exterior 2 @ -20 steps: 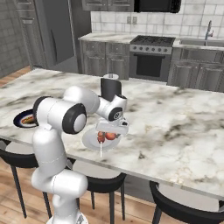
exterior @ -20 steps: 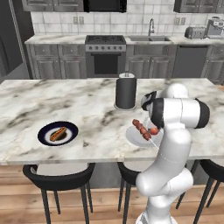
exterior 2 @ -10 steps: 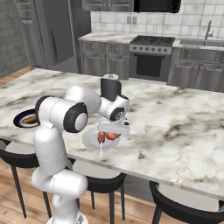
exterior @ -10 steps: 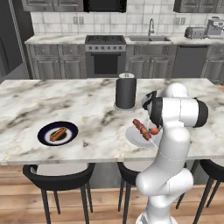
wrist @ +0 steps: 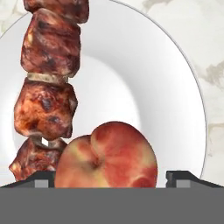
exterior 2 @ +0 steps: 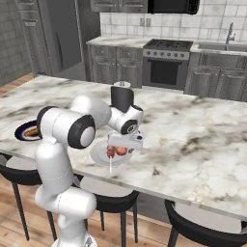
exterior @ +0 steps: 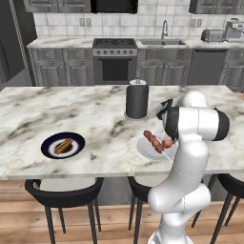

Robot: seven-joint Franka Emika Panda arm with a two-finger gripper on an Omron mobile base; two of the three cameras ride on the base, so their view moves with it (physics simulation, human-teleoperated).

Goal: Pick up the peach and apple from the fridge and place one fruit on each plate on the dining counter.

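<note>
Peach (wrist: pixel 106 156) sits low centre of the hand view on the white plate (wrist: pixel 175 87), touching the meat skewer (wrist: pixel 46 92). My gripper (wrist: pixel 106 177) straddles it, fingertips (wrist: pixel 178 177) apart; contact unclear. Judgement: lift straight up so the fruit doesn't roll.

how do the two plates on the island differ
The dark plate is navy-rimmed with a pale centre and holds a hot dog; the white plate holds a meat skewer and the peach. The gripper is over the white plate, not the dark one. Both are round, on the marbled counter.
</note>
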